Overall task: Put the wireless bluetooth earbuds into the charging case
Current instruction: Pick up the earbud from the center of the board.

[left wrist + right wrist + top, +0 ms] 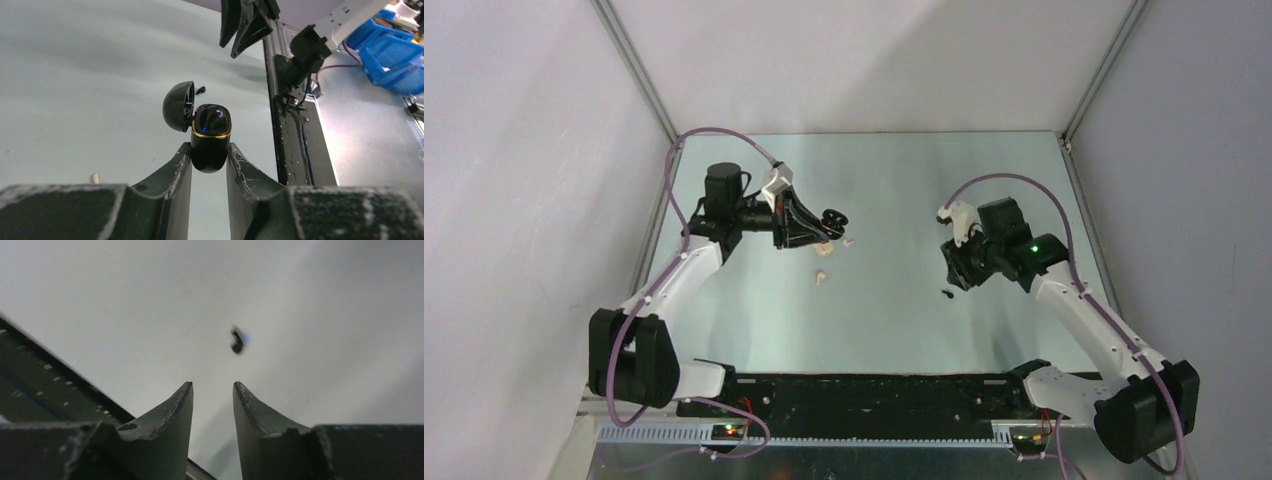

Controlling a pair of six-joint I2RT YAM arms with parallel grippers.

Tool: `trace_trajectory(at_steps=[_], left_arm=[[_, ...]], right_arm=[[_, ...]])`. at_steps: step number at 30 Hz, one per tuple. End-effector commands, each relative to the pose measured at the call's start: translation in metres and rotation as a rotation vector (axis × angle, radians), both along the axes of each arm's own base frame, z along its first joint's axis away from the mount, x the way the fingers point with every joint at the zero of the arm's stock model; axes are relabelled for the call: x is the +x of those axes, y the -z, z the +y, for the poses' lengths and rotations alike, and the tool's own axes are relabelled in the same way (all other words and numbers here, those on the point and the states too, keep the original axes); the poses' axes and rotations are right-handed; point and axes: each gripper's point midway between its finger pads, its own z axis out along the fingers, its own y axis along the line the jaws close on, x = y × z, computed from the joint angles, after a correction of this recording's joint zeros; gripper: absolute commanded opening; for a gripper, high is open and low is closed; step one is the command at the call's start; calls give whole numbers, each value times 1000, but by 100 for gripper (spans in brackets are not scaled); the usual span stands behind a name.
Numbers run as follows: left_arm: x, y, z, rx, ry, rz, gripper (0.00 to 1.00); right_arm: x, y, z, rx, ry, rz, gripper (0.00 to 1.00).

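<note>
Because the little dark earbud (pixel 237 340) lies in front of my right fingers (pixel 954 277) and not between them, that gap is what my next move turns on. In my right wrist view the bud sits above the tips and a bit right of the middle, near them but not touching. It looks longer up and down than side to side, but it is blurry, so I am not sure. My right fingers stand a little way apart and hold nothing. I think they must go forward and a bit right to get the bud between them.

From above, the bud is just below and left of my right fingers on the tabletop (pixel 894 190). My right arm is much nearer to it than my left. It comes up from the bottom right, bends at the elbow and tips its wrist down.

My left fingers (pixel 826 228) squeeze the charging case (pixel 211 137) from both sides, in the upper middle of the top view. The case is black with a gold ring, and its lid hangs to the left. I cannot tell if a bud is inside. A small pale bit (pixel 822 277) lies below it, and I cannot tell what it is.
</note>
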Motion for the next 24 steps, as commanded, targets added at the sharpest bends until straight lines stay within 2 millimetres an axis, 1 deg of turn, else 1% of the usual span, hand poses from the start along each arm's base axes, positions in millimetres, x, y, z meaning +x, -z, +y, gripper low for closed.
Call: trace_trajectory(at_steps=[1, 3, 4, 7, 8, 9, 10, 11, 14, 18, 20, 24], left_arm=[[11, -21, 6, 8, -96, -36, 0], [13, -21, 8, 19, -143, -44, 0], [15, -18, 9, 25, -165, -33, 0], [14, -20, 11, 28, -193, -41, 0], [14, -17, 12, 32, -207, -31, 0], [16, -22, 12, 25, -217, -57, 0], [15, -20, 13, 25, -222, -52, 0], [15, -23, 13, 20, -230, -63, 0], [14, -22, 14, 16, -247, -73, 0], [11, -24, 16, 6, -270, -73, 0], [10, -25, 16, -1, -277, -74, 0], [12, -26, 17, -10, -294, -80, 0]], right_arm=[[26, 23, -43, -117, 362, -8, 38], [24, 43, -44, -126, 403, 42, 40], [27, 46, -41, -132, 403, 31, 40], [28, 72, -40, -172, 429, 77, 40], [30, 74, -38, -166, 438, 90, 40], [30, 81, -36, -169, 447, 118, 40], [30, 84, -31, -151, 447, 136, 41], [29, 91, -29, -163, 440, 162, 41], [27, 101, -22, -185, 420, 196, 41], [27, 119, -23, -228, 433, 264, 39], [28, 125, -25, -243, 438, 285, 38], [23, 132, -18, -238, 397, 320, 38]])
